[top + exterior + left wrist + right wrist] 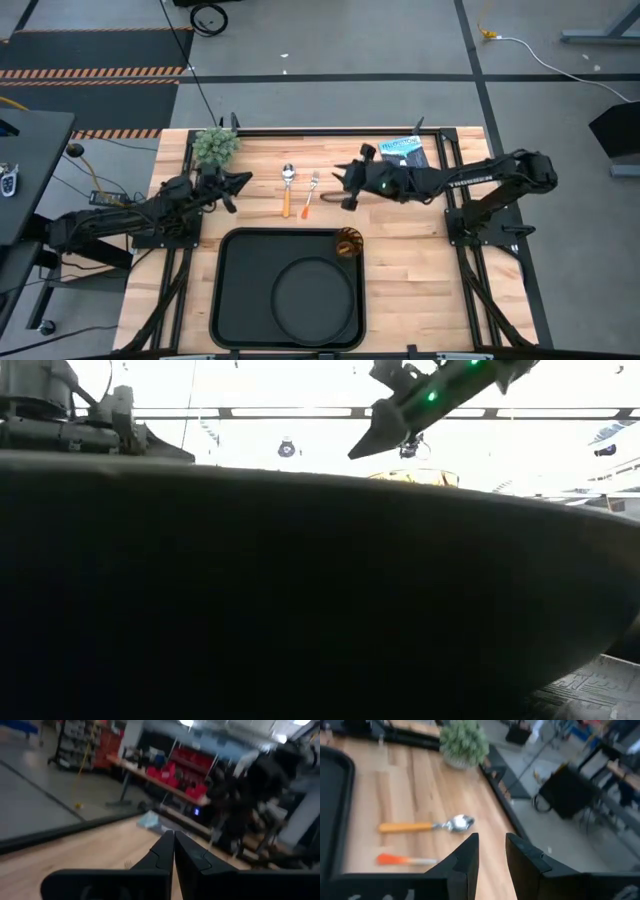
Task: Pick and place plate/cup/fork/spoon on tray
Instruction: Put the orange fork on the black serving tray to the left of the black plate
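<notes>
The black tray [228, 290] lies at the table's near middle. The dark round plate [315, 300] rests flat in its right half. The amber cup [349, 242] stands in the tray's far right corner; its top also shows in the low view [415, 477]. The spoon [287, 190] and the fork [311, 195] lie side by side on the wood beyond the tray, bowl and tines toward the far edge. My right gripper [345, 187] is open and empty, raised above the table just right of the fork. My left gripper [240, 183] is shut and empty, left of the spoon.
A small green plant [215, 146] stands at the far left of the table, just beyond my left gripper. A blue packet [405, 152] lies at the far right, behind my right arm. Bare wood lies right of the tray [420, 280].
</notes>
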